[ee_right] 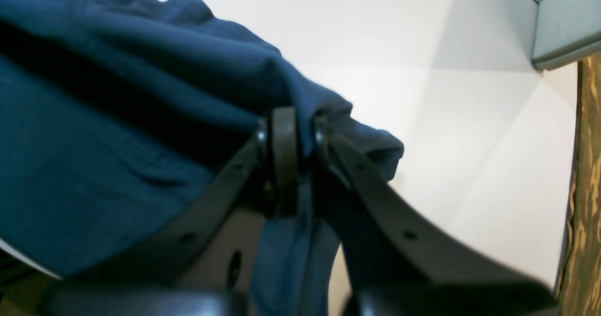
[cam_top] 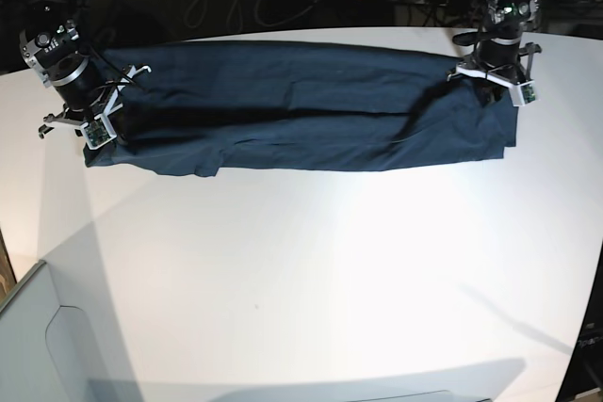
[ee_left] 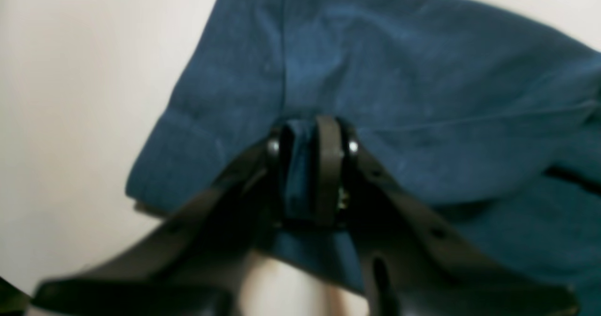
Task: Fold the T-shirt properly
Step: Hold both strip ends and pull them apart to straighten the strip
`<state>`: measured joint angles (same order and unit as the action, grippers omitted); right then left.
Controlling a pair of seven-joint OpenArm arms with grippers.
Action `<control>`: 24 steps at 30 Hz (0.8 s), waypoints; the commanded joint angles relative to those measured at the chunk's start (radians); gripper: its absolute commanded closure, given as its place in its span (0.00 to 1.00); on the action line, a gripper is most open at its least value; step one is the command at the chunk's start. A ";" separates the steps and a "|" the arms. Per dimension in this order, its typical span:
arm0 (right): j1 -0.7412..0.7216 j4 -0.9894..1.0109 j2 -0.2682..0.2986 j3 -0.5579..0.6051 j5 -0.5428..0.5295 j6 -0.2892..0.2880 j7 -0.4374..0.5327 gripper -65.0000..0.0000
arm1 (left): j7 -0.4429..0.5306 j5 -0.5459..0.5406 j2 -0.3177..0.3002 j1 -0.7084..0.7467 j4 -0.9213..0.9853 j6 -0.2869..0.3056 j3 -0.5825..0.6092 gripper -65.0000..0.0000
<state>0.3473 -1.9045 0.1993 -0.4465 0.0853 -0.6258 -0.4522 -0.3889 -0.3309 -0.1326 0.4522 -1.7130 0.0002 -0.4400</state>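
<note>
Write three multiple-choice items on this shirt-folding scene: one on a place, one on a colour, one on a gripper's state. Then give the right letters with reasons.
1. Where does the T-shirt lie?
A. In a long band across the far part of the table
B. Hanging off the near edge
C. In a bin

2. What colour is the T-shirt?
A. Red
B. Dark navy blue
C. White

3. How is the right gripper?
A. Wide open above bare table
B. Shut on a fold of cloth
C. Out of sight

Answers: 1 A, the base view shows it stretched between both arms. 2 B, blue in every view. 3 B, its wrist view shows cloth pinched between the fingers.
</note>
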 commanded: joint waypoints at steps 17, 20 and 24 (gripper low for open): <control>-0.004 -0.020 0.013 -0.007 -0.012 -0.006 0.023 0.99 | 0.023 0.006 -0.012 0.006 -0.092 -0.009 -0.013 1.00; -0.004 -0.023 0.012 -0.007 -0.014 -0.006 0.023 0.99 | 0.021 0.006 -0.019 -0.003 -0.134 -0.009 -0.013 1.00; -0.026 -0.026 0.012 -0.008 -0.015 -0.006 0.025 0.99 | 0.014 0.008 -0.049 -0.057 -0.158 -0.009 -0.013 1.00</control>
<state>0.3367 -1.9083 0.1986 -0.4469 0.0837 -0.6262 -0.4526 -0.4057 -0.3237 -0.1669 0.4057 -1.8465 -0.0071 -0.4477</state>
